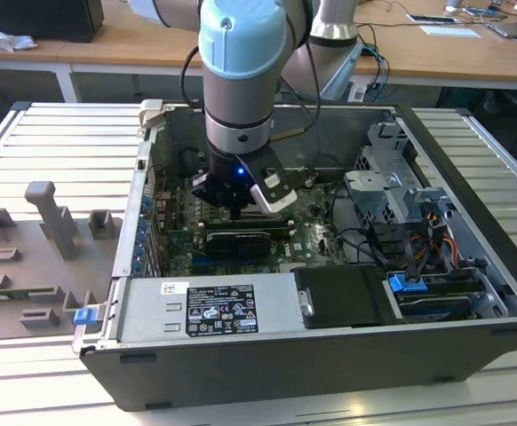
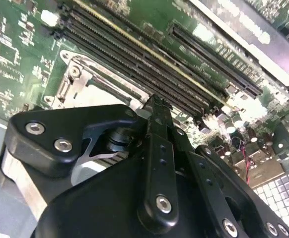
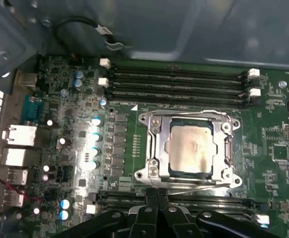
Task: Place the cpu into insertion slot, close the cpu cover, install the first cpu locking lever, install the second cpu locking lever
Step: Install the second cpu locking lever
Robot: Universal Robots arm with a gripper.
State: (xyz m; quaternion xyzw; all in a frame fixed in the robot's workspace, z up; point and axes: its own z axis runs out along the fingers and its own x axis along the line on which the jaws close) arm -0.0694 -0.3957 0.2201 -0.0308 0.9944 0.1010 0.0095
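Observation:
In the first wrist view the cpu [image 3: 191,148] lies flat in the insertion slot [image 3: 145,173], its pale metal top showing through the window of the cpu cover [image 3: 155,144], which lies down over it. A thin silvery locking lever [image 3: 199,188] runs along the socket edge nearest my gripper [image 3: 157,194]. The fingers are pressed together at that edge, with their tips on or just above the lever. From behind, in the second wrist view, my gripper [image 2: 154,101] points at the socket's metal frame [image 2: 80,79]. In the exterior view my gripper [image 1: 234,211] reaches down inside the open computer case.
Long black memory slots [image 3: 174,79] flank the socket on both sides. A black cable [image 3: 85,25] hangs by the case wall. The power supply [image 1: 205,306] and drive cage [image 1: 392,191] crowd the case. Grey fixtures [image 1: 50,222] stand on the table at the exterior view's left.

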